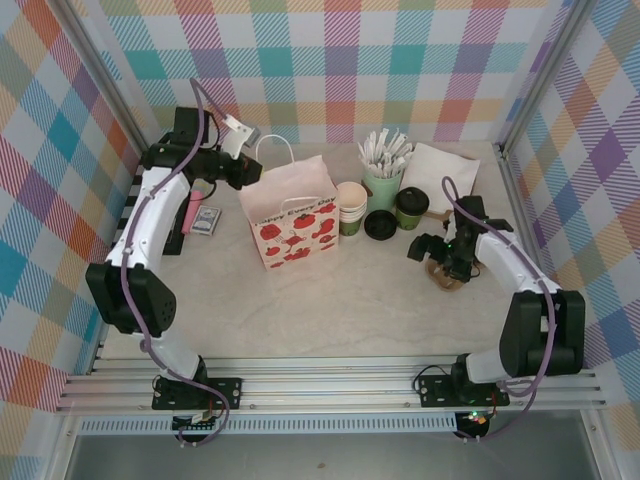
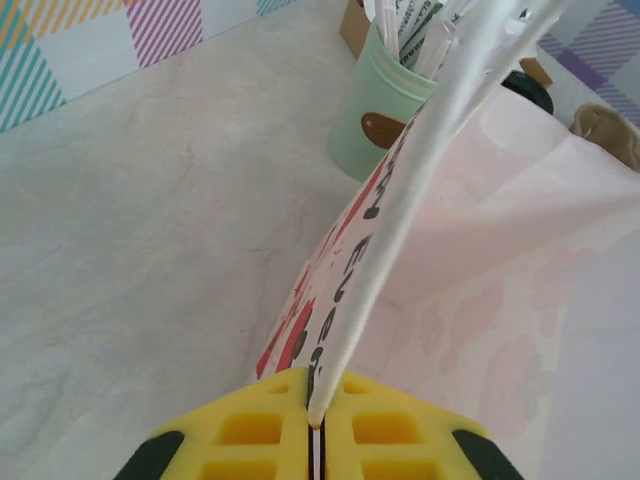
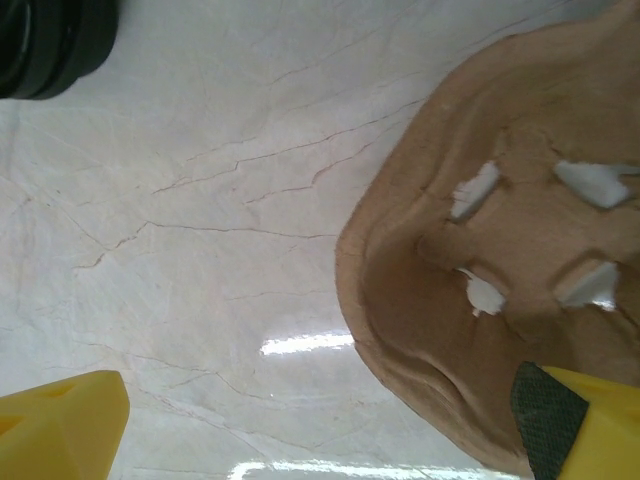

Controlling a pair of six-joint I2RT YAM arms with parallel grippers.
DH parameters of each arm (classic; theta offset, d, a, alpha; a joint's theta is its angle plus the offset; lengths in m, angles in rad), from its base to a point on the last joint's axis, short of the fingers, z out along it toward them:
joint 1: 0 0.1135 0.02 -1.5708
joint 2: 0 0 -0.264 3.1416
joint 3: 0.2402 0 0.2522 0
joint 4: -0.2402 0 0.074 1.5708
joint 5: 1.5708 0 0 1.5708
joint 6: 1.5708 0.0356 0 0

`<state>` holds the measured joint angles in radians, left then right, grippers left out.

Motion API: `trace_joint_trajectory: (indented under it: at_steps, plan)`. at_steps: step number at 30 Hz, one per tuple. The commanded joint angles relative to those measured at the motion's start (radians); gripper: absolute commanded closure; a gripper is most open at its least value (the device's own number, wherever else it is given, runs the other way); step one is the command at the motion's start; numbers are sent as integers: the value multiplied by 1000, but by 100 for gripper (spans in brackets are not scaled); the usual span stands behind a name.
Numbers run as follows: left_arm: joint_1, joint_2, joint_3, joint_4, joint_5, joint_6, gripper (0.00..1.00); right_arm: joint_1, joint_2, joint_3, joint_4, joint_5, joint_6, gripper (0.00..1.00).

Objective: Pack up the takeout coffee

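Observation:
The takeout coffee [image 1: 411, 207], a small dark-green cup with a black lid, stands upright at the back right of the table. The white paper bag [image 1: 290, 215], printed with red tomatoes, stands open mid-table. My left gripper [image 1: 244, 172] is at the bag's upper left corner. In the left wrist view its yellow fingers [image 2: 250, 430] are shut on the bag's white top edge [image 2: 400, 200], with the printed outside to the left and the bag's inside [image 2: 500, 260] to the right. My right gripper [image 1: 440, 262] hangs open over a brown cardboard carrier [image 3: 500, 300], a hand's width in front of the coffee.
A loose black lid [image 1: 380, 224], stacked green cups with cream rims [image 1: 350, 207] and a mint cup of wrapped sticks [image 1: 383, 178] crowd the space between bag and coffee; white napkins lie behind the coffee. A pink item [image 1: 191, 212] and a small packet [image 1: 207, 221] lie at the left.

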<state>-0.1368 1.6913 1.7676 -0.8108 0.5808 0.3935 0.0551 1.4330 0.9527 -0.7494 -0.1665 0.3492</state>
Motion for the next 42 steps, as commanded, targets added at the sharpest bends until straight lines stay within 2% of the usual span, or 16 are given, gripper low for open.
trace_joint_trajectory:
  at_steps: [1,3,7,9,13,17,19,22,26,28,31,35,38,42]
  plan:
    - [-34,-77,-71,68,-21,-179,94,45,48,5,7,19,-27,0]
    - [-54,-113,-118,74,-35,-228,97,74,76,12,-1,51,-26,0]
    - [-63,-178,-183,63,-149,-282,95,110,105,13,1,71,-18,0]
    - [-63,-185,-170,39,-137,-318,93,124,112,22,3,33,-15,0]
    - [-64,-191,-154,19,-91,-392,89,163,112,43,41,-127,18,0]
    - [-64,-215,-177,31,-104,-430,66,216,137,80,58,-267,32,0]
    - [-64,-228,-184,38,-77,-422,59,222,130,103,47,-272,27,0]
    - [-64,-252,-193,46,-60,-408,50,216,96,151,-26,-137,-39,0]
    - [-63,-310,-246,110,-58,-403,41,140,81,172,-139,40,-136,0]
    - [-63,-340,-281,154,-84,-411,38,105,90,170,-188,146,-151,0]
    - [-61,-379,-328,215,-142,-444,26,79,118,167,-227,257,-158,2]
    - [-61,-413,-360,263,-218,-475,10,65,163,159,-219,245,-206,5]
    - [-61,-435,-378,277,-279,-481,2,64,208,164,-218,252,-240,13]
    - [-61,-464,-413,323,-361,-515,0,67,240,161,-182,266,-256,20]
